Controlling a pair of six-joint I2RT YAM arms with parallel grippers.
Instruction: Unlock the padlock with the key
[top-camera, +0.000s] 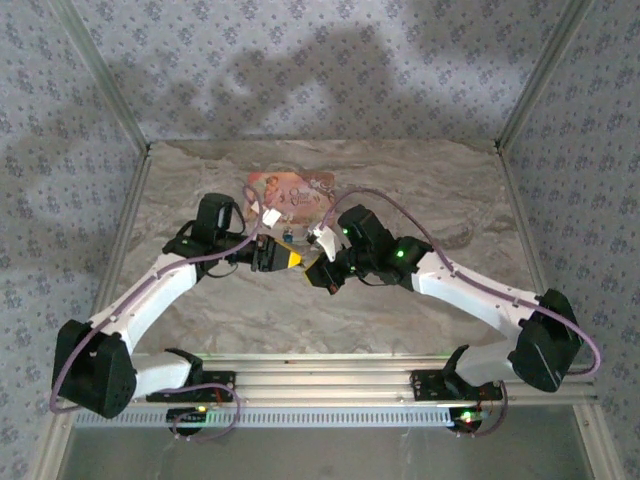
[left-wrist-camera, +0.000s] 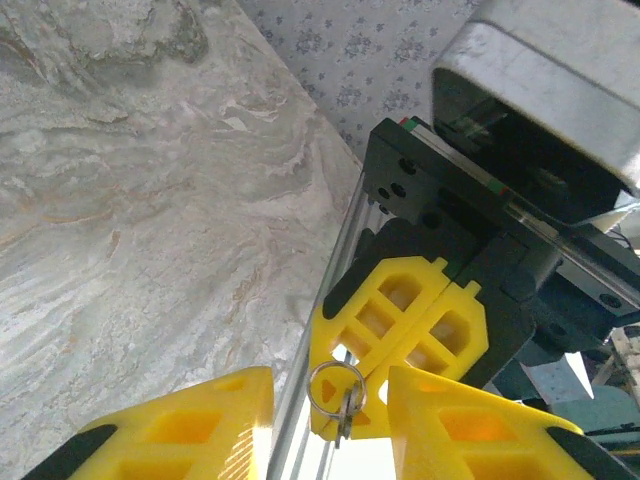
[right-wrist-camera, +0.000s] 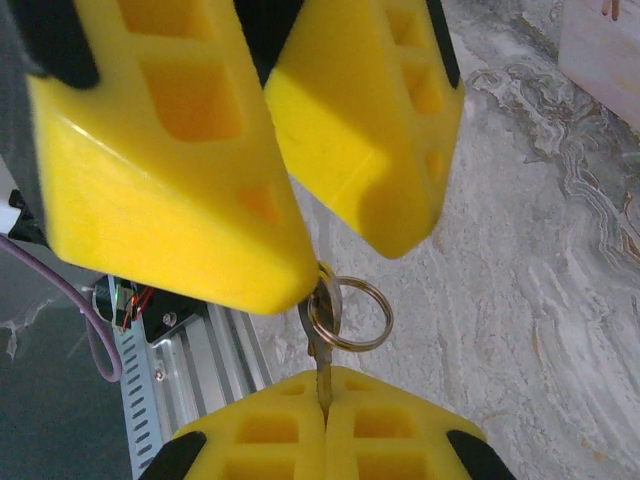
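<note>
Mid-worktop (top-camera: 250, 310) I've got the right tool (right-wrist-camera: 325, 400) pressed together on the key (right-wrist-camera: 322, 358), holding it off the surface. The left tool (left-wrist-camera: 330, 390) is spread, with fingers either side of the key ring (right-wrist-camera: 350, 346), neither tip touching it. A printed card (top-camera: 290, 190) lies at the far side.

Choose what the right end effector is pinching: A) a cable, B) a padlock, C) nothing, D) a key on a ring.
D: the right end effector is shut on the key, with the ring just beyond its fingertips.
</note>
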